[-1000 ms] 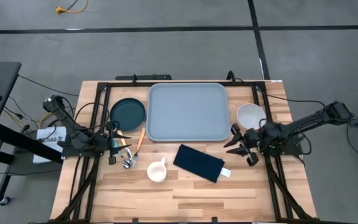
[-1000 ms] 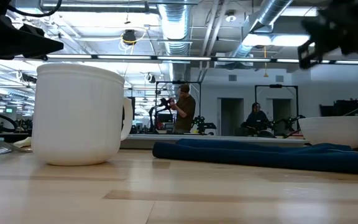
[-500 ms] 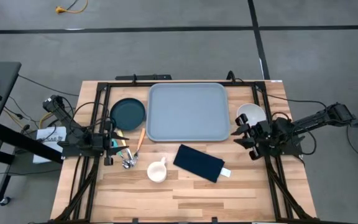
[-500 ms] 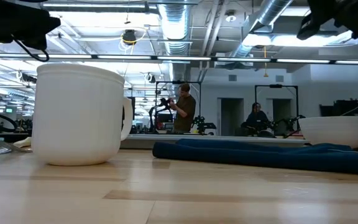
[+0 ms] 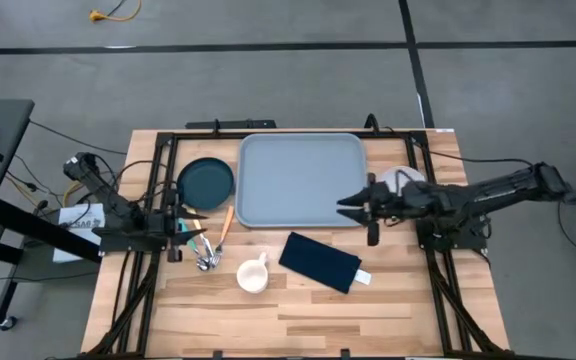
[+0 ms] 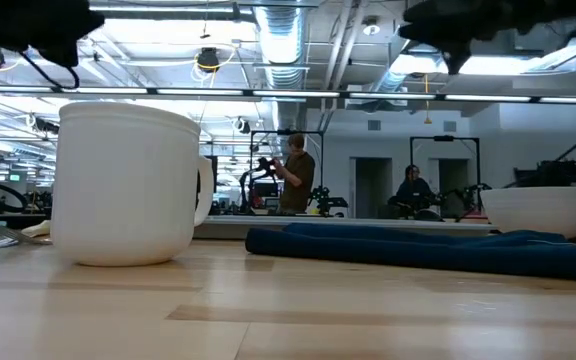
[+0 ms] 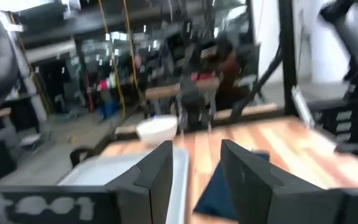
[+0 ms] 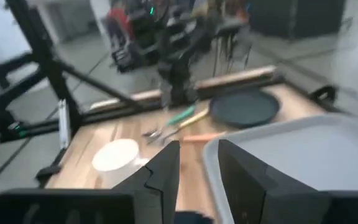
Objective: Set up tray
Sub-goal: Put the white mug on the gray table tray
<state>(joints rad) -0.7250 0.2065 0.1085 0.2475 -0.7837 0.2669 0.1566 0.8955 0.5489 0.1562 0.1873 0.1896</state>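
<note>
Hovering the part-open right pincer (image 5: 356, 208) well above the tray's rim, left pincer (image 5: 175, 238) part open, rising slowly.

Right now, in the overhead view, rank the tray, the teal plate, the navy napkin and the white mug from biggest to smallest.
1. The tray, far the largest.
2. The navy napkin and teal plate, too similar to rank.
3. The white mug, smallest.

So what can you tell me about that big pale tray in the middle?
The tray is a large light blue-grey rectangle, plastic by its look, with rounded corners and a raised rim. It lies flat and empty at the far middle of the wooden table. The right gripper, fingers part open, hovers at its near right corner, well above the rim.
</note>
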